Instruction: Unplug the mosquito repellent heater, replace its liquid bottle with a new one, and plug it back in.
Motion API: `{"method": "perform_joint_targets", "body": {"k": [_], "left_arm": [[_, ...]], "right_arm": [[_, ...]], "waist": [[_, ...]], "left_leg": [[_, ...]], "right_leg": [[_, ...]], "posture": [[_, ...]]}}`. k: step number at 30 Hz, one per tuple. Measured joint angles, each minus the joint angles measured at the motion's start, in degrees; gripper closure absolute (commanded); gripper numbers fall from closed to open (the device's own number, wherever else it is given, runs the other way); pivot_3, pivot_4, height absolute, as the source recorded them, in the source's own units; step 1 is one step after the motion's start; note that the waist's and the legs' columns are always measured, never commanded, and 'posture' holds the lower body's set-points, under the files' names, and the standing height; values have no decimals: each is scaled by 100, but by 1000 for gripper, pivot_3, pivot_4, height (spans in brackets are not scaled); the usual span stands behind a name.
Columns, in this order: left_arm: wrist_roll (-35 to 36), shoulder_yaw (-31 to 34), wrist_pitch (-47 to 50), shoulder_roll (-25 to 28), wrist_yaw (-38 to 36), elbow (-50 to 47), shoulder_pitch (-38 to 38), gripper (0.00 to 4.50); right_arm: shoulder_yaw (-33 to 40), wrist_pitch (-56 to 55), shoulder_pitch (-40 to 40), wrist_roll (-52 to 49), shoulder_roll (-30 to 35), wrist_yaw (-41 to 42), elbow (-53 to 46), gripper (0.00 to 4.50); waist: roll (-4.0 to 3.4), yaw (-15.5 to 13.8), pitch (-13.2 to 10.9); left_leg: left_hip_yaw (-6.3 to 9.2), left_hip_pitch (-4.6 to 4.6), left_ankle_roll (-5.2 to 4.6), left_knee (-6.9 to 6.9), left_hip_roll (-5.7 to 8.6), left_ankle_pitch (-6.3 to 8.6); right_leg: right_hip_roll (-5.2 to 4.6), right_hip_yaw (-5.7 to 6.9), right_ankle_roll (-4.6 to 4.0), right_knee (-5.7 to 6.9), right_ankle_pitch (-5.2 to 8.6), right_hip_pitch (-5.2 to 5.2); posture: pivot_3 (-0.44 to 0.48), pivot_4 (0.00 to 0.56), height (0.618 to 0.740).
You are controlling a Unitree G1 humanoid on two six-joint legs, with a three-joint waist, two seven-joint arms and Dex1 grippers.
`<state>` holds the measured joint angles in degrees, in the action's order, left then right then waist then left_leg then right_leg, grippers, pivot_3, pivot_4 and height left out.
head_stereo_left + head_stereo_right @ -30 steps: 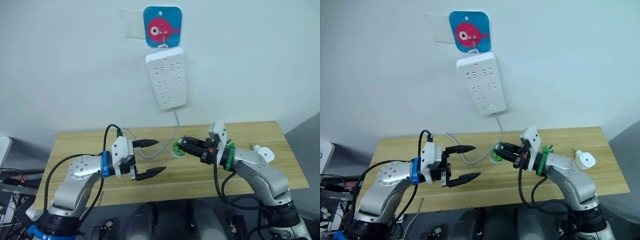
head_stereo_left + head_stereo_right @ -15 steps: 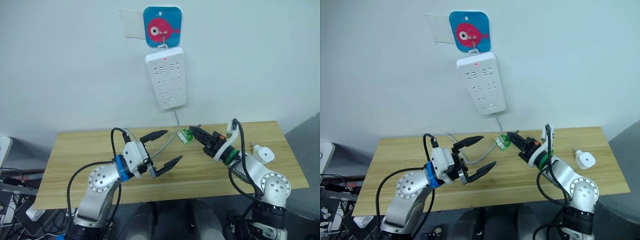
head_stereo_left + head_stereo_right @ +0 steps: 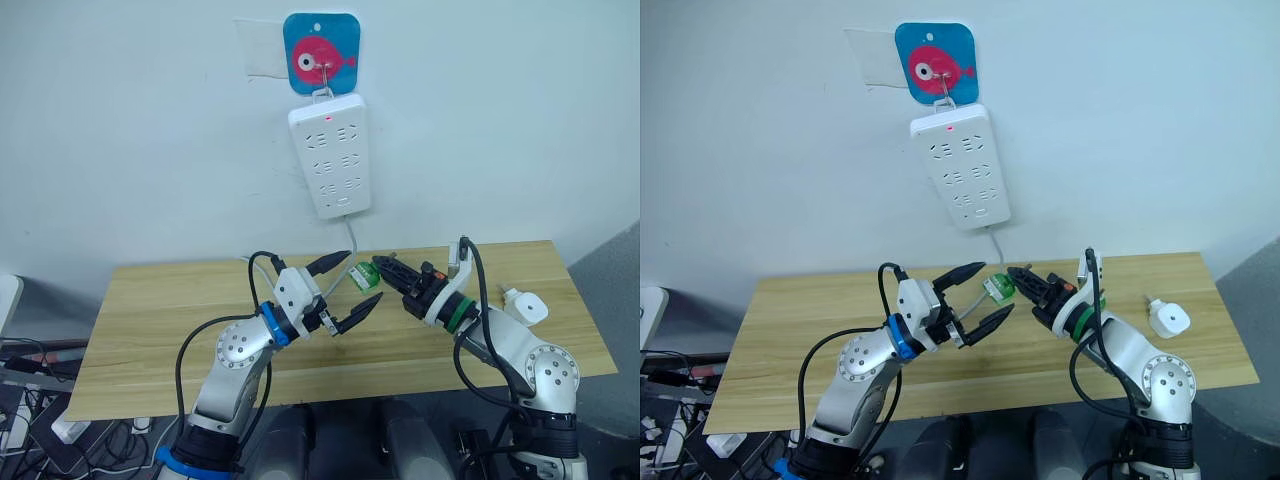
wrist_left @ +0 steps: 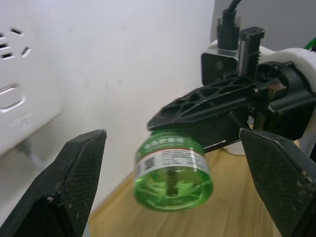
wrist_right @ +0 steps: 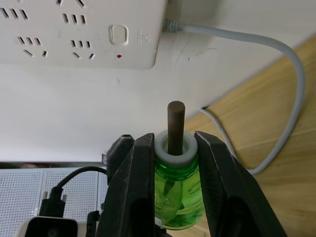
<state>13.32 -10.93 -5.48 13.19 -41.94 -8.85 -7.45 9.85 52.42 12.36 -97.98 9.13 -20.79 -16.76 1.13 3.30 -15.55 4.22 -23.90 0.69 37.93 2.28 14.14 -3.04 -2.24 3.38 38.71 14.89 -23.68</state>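
While the mosquito repellent heater [image 3: 527,306] lay unplugged on the table [image 3: 160,320], your right gripper [image 3: 384,268] clamped the green bottle [image 3: 366,274] aloft; your left gripper [image 3: 345,286] gaped around it. Fitting and replugging remained.

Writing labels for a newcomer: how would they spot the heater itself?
Start at the wooden table and go to its end on the robot's right. The mosquito repellent heater lies there alone: small, white and rounded, unlike the long white power strip hanging on the wall.
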Motion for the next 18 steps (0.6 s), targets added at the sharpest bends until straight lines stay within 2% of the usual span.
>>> {"method": "perform_joint_targets", "body": {"k": [18], "left_arm": [[-80,-94,-70,-246,142,272,-128,0]], "right_arm": [[-477,-580,-64,-477,419,-53,-232,3672]], "waist": [[0,3,0]], "left_leg": [[0,-1,0,0,0,0]], "right_leg": [[0,-1,1,-2,0,0]], "posture": [[-72,258,740]]}}
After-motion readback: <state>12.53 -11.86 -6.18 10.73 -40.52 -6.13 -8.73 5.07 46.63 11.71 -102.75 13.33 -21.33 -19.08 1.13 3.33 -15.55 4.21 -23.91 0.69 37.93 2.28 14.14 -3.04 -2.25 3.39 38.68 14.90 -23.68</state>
